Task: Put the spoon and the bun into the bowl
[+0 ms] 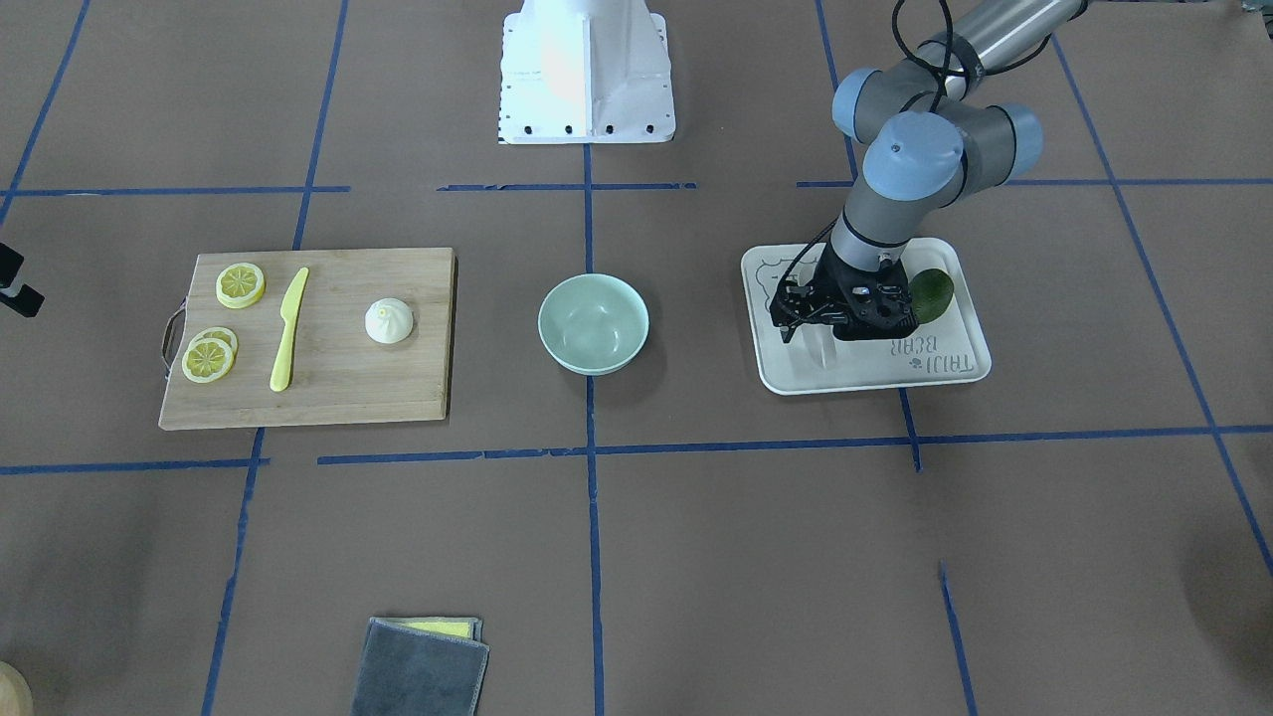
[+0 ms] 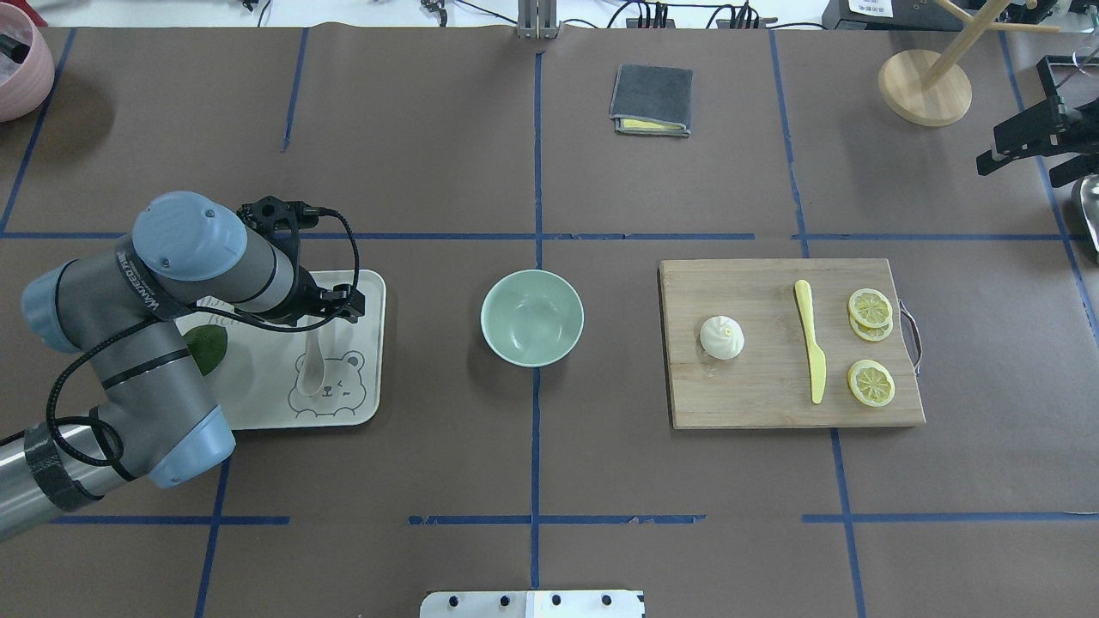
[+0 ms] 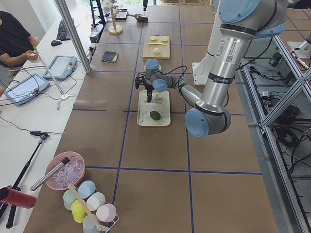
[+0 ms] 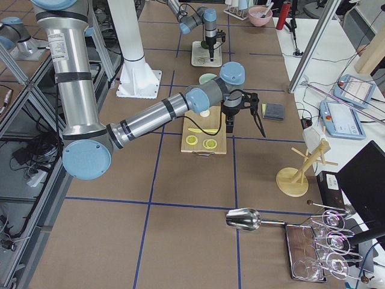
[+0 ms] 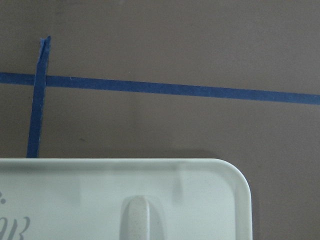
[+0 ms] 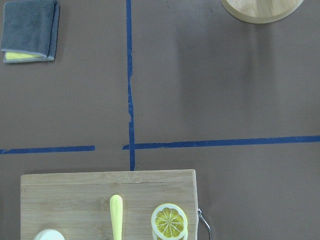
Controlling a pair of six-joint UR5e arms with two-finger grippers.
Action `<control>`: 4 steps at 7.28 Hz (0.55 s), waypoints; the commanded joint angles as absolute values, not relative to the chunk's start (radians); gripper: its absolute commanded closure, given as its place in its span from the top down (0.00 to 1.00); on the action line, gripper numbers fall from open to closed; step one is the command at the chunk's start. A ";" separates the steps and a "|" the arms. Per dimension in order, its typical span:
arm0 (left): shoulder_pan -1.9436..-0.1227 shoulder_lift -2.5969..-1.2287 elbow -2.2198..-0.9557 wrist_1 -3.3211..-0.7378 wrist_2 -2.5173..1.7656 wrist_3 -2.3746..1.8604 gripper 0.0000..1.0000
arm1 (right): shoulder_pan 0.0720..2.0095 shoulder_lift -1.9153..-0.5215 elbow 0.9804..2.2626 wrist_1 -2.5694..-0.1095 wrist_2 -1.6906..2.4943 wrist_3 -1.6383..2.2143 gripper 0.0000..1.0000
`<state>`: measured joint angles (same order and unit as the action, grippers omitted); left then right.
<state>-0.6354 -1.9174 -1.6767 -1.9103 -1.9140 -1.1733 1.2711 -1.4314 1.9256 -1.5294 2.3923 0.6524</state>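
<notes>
The off-white spoon lies on the bear tray, scoop toward me. My left gripper is low over the far end of its handle; the jaws look open and hold nothing. The left wrist view shows only the handle tip and the tray corner. The bun sits on the wooden cutting board on the right. The mint-green bowl stands empty at the table's middle. My right gripper is open and empty, high beyond the board's far right.
A dark green avocado lies on the tray beside my left arm. A yellow knife and lemon slices share the board. A folded grey cloth and a wooden stand sit at the far side.
</notes>
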 commanded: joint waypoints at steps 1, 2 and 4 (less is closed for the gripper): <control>-0.629 -1.916 -1.680 -1.908 -1.907 -1.175 0.83 | 1.255 -1.424 1.928 -1.529 2.390 0.661 1.00; -0.626 -1.916 -1.680 -1.905 -1.907 -1.175 0.79 | 1.253 -1.417 1.928 -1.529 2.390 0.661 1.00; -0.617 -1.889 -1.683 -1.904 -1.905 -1.175 0.75 | 1.237 -1.417 1.945 -1.529 2.390 0.698 1.00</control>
<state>-0.6228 -1.9084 -1.6799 -1.9040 -1.9065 -1.1750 1.2483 -1.4183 1.9336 -1.5294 2.3906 0.6786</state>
